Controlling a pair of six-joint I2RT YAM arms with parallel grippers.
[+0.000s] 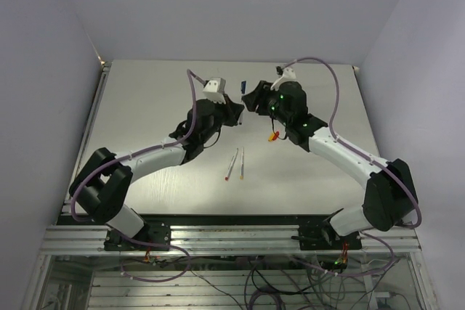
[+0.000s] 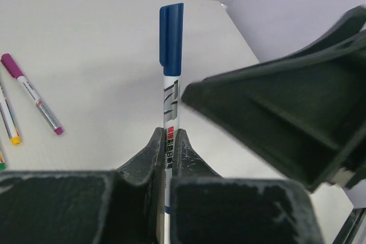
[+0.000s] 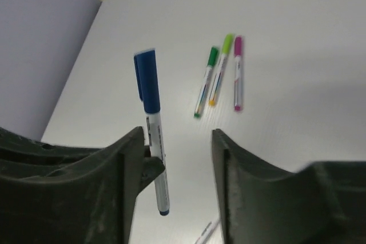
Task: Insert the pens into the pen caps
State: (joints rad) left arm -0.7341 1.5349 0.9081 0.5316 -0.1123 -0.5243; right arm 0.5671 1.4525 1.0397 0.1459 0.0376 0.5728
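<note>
Blue pen (image 2: 171, 107), capped, gripped upright.
Left gripper (image 2: 167, 147) clamps its barrel; right gripper (image 3: 177, 141), spread wide and empty, stands just beside it. Likely best: back the right gripper away and put the pen down.

A pale grey table (image 1: 145, 99) fills the middle of the top view, shut in by plain lilac-grey walls (image 1: 232, 5) at nine, twelve and three o'clock. At six o'clock an aluminium frame (image 1: 232, 238) edges it, with loose wires (image 1: 283, 281) tangled below.
</note>
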